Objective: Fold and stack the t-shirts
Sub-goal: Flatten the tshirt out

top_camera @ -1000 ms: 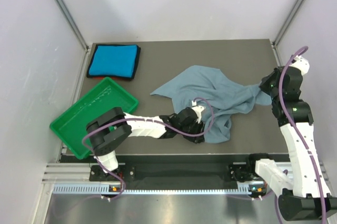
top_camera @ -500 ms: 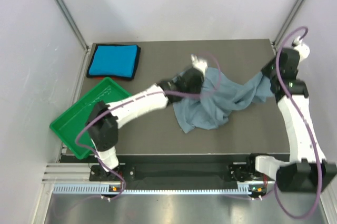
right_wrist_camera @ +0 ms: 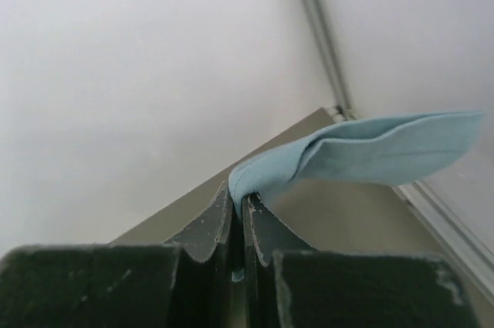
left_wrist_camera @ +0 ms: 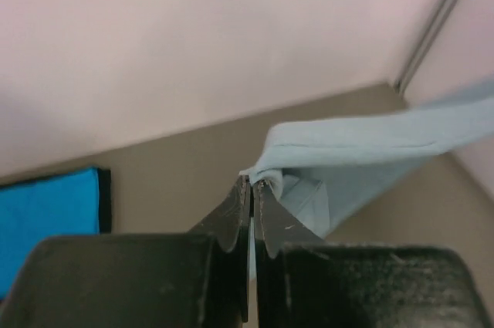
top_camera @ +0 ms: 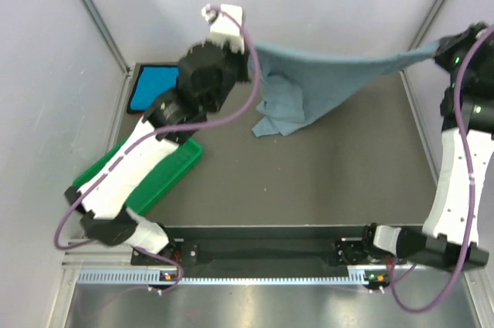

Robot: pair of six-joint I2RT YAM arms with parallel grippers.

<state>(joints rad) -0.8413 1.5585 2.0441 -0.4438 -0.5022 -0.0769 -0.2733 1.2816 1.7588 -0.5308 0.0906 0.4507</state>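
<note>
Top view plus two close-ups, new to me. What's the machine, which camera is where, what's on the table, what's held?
Two robot arms bolted at the table's near edge, each with a two-finger gripper. The wide picture is from a fixed camera overhead; each close-up is from a camera on one wrist. The left gripper and right gripper each pinch an edge of a grey-blue t-shirt, stretched in the air between them. On the table: a folded turquoise t-shirt and a green tray.
</note>
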